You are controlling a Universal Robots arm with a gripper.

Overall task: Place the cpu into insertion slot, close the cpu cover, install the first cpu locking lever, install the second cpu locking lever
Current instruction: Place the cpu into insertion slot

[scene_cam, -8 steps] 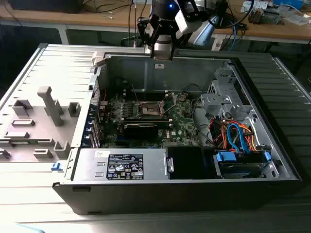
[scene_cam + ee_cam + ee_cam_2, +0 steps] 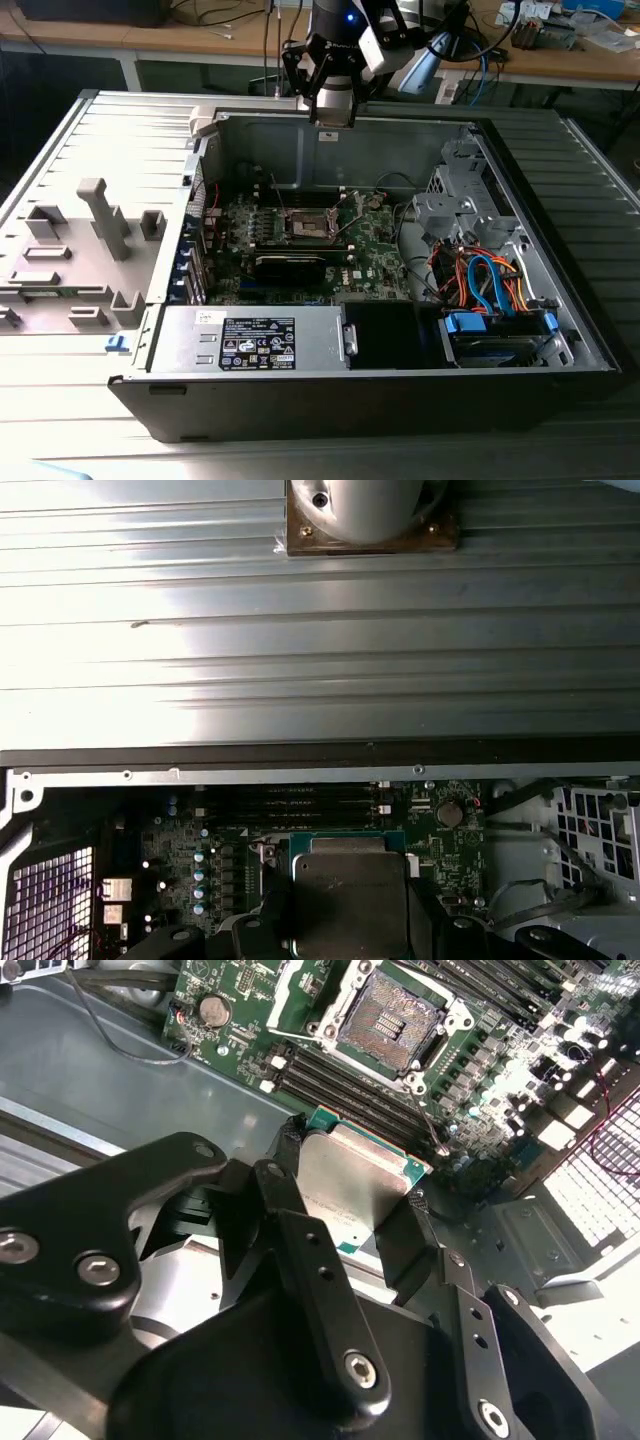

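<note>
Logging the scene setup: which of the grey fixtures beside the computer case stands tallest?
The capped post on the exterior view's left. It rises well above the low blocks around it.

The cpu point(image 2: 360, 1175) in the end effector point(image 2: 350, 1202) over the case point(image 2: 400, 400), insertion slot point(image 2: 312, 225) on the board point(image 2: 380, 250) inside it.

In the first wrist view the ribbed panel point(image 2: 200, 630) is bleached by glare and the motherboard point(image 2: 200, 850) is left dim; in the second wrist view a pale sheen is carried by the cpu point(image 2: 355, 1185)
</note>
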